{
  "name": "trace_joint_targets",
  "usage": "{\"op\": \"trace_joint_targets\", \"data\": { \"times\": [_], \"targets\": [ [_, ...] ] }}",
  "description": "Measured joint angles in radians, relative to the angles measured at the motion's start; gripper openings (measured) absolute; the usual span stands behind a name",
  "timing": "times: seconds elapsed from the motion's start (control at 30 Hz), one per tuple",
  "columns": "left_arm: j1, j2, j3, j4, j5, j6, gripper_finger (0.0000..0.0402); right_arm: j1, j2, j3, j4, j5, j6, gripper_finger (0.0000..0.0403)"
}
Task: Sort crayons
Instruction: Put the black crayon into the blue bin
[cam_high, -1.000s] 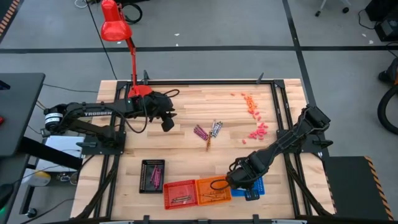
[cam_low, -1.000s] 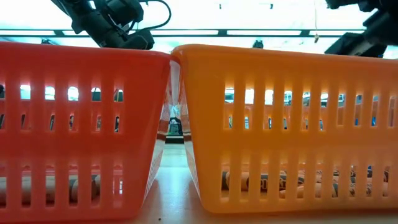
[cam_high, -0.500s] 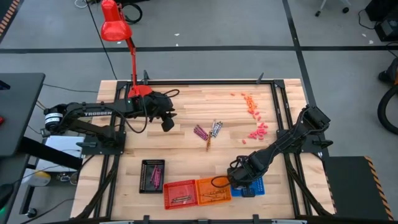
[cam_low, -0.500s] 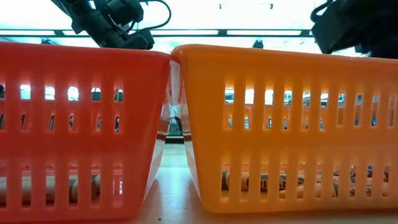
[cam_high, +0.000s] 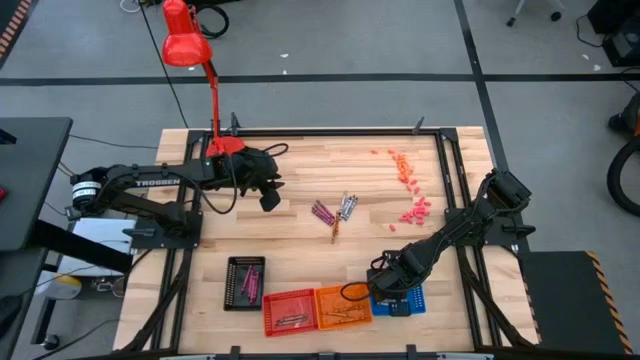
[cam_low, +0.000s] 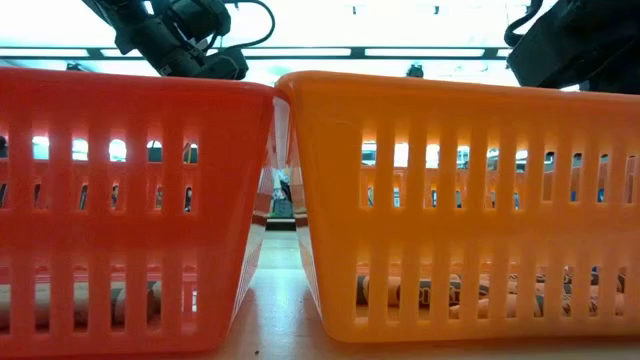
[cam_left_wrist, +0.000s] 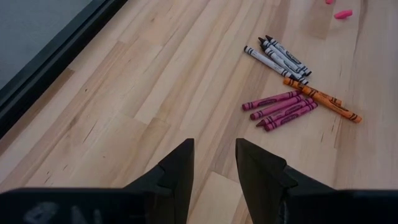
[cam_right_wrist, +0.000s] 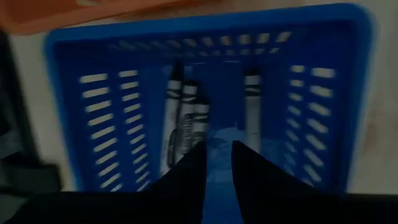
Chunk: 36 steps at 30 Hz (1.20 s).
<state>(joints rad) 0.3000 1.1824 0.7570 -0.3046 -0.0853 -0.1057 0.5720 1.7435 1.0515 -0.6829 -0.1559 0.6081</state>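
Your wooden table (cam_high: 300, 190) carries a row of baskets at its near edge, where your right gripper (cam_right_wrist: 217, 163) hangs over the blue basket (cam_right_wrist: 348, 81), fingers narrowly parted and empty above pale crayons (cam_right_wrist: 180, 118) inside, while your left gripper (cam_left_wrist: 214, 163) waits narrowly open, short of the loose mid-table crayons (cam_left_wrist: 292, 81).
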Motion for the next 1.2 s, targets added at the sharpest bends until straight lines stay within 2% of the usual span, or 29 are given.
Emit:
{"op": "trace_joint_targets", "data": {
  "times": [0.27,0.5,0.77,1.07,1.2],
  "targets": [
    [-0.003,0.0,0.0,-0.003,0.0,-0.036,0.013,-0.024,-0.067,0.043,-0.023,-0.163,-0.094,0.0082],
    [-0.003,0.0,0.0,0.001,0.001,-0.041,0.013,-0.095,-0.194,0.066,-0.048,-0.168,-0.15,0.0081],
    [-0.003,0.0,0.0,0.006,0.0,-0.085,0.013,-0.228,-0.257,0.066,-0.048,0.023,-0.315,0.0081],
    [-0.003,0.0,0.0,0.005,0.0,-0.167,0.013,-0.408,-0.257,0.066,-0.043,0.231,-0.699,0.0081],
    [-0.003,0.0,0.0,0.005,0.0,-0.169,0.013,-0.503,-0.257,0.066,-0.044,0.264,-0.752,0.0085]
  ]
}}
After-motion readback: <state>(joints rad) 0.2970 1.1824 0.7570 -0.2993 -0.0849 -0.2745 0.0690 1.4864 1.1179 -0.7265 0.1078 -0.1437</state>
